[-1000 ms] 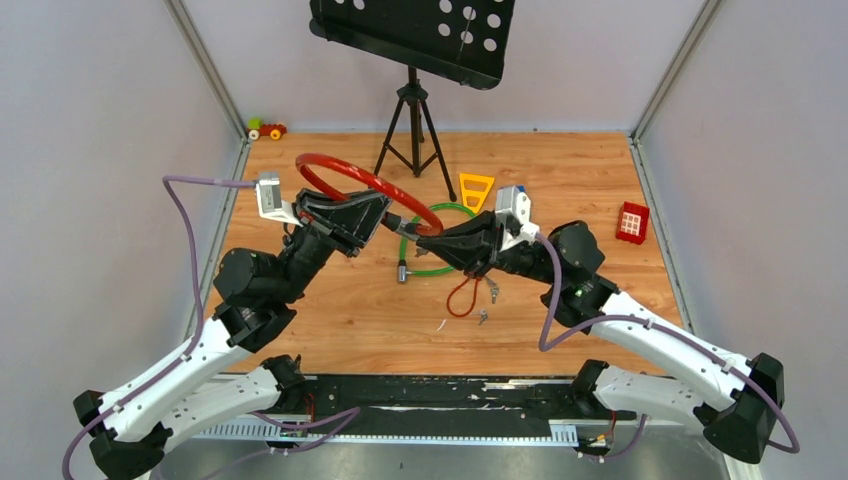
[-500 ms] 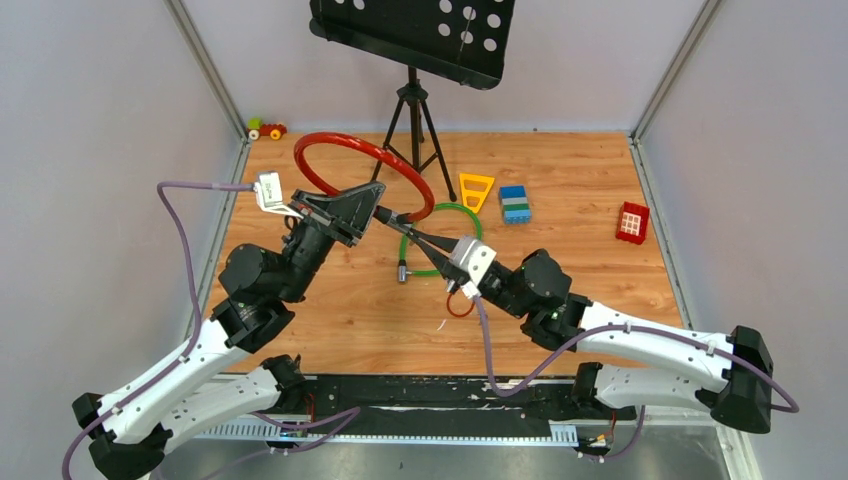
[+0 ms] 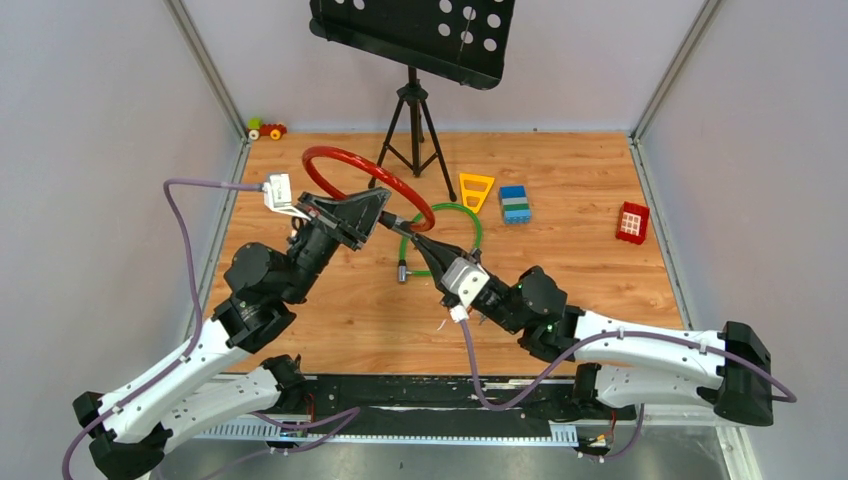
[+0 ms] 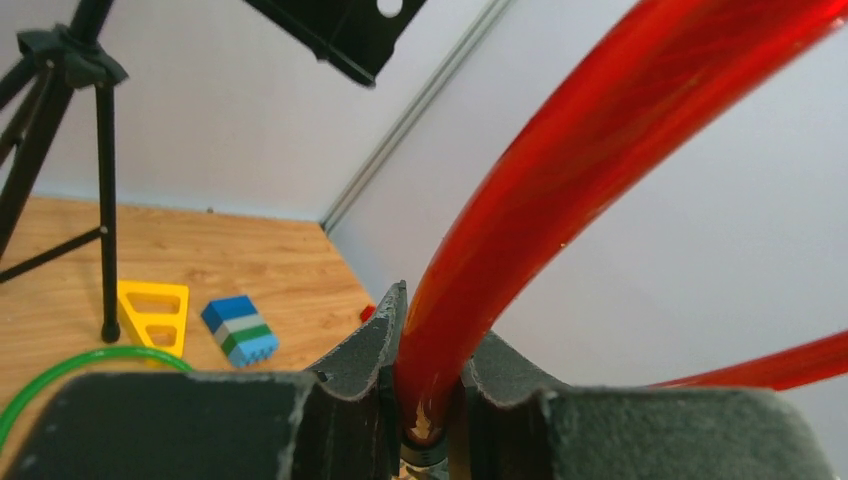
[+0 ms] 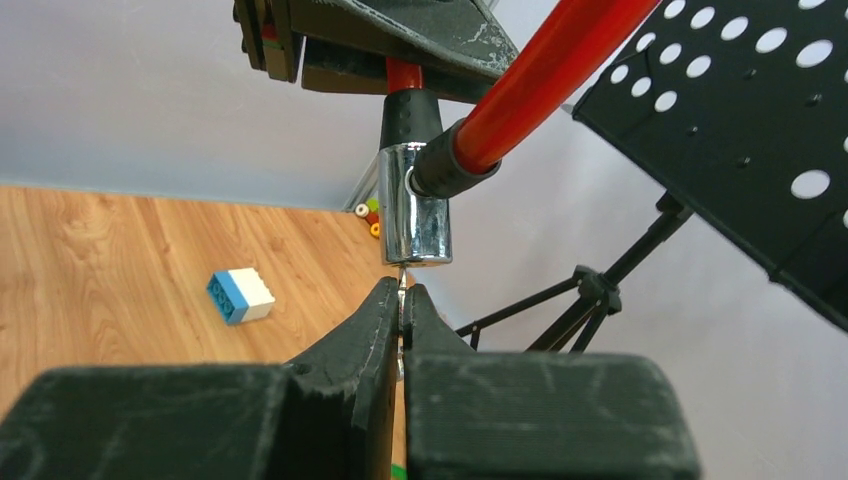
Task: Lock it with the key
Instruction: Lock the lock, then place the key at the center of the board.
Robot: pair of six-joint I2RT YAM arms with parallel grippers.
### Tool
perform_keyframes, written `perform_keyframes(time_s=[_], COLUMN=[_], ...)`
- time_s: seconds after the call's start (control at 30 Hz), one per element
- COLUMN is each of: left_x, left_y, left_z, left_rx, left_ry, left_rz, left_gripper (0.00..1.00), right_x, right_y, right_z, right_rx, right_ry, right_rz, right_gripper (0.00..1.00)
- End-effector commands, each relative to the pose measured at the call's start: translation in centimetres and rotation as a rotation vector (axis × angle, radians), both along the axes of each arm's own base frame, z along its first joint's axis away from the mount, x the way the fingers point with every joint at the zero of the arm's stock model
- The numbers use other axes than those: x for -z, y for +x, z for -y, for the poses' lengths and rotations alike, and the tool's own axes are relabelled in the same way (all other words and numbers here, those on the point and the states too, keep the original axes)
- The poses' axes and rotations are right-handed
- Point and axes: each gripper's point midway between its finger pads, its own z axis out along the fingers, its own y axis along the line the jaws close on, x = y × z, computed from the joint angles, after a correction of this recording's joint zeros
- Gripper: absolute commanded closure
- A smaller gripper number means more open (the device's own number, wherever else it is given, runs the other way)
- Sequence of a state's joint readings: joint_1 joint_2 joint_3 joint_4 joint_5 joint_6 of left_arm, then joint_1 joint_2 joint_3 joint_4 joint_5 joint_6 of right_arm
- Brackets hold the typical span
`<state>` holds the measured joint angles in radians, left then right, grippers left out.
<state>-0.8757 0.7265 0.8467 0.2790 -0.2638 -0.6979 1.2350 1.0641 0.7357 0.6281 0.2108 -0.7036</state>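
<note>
A thick red cable (image 3: 345,160) loops up off the floor. My left gripper (image 3: 375,210) is shut on it close to its end; in the left wrist view the red cable (image 4: 560,170) rises from between the jaws of my left gripper (image 4: 432,345). The cable's two black ends meet in a chrome lock cylinder (image 5: 415,205). Pinched in my right gripper (image 5: 402,295), the thin silvery key (image 5: 402,283) points up into the cylinder's underside. From above, my right gripper (image 3: 418,243) sits just below-right of the left one.
A green cable (image 3: 470,225) lies under the grippers. Behind stand a tripod music stand (image 3: 412,120), a yellow triangle (image 3: 476,188) and a blue-green block (image 3: 515,203). A red block (image 3: 632,221) lies far right, a toy car (image 3: 266,129) back left.
My right arm has swung down and left and its wrist has rolled over while the gripper stays at the lock. The red loop and left gripper shifted slightly right.
</note>
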Motion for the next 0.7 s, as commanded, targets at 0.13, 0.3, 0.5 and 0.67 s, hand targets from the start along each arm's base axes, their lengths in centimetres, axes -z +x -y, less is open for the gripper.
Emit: perform_keyframes(time_s=[0.13, 0.3, 0.5, 0.67], left_x=[-3.8, -3.7, -3.2, 1.3], left_y=[-1.5, -1.4, -1.0, 1.4], left_z=[-1.7, -1.9, -1.8, -2.2], left_rx=[-0.014, -0.025, -0.044, -0.159], left_ry=[-0.020, -0.019, 0.013, 0.197], left_rz=[0.089, 0.091, 0.093, -0.001], left_gripper=[1.00, 1.00, 1.00, 1.00], right_x=[7.4, 13.0, 15.4, 18.3], right_y=[-0.1, -0.4, -0.1, 2.4], right_z=[3.5, 4.9, 6.2, 9.5], right_rx=[0.051, 0.065, 0.116, 0.308], right_ry=[-0.040, -0.113, -0.075, 0.026], right_rz=[-0.164, -0.261, -0.418, -0.763], right_gripper=[1.00, 1.00, 1.00, 1.00])
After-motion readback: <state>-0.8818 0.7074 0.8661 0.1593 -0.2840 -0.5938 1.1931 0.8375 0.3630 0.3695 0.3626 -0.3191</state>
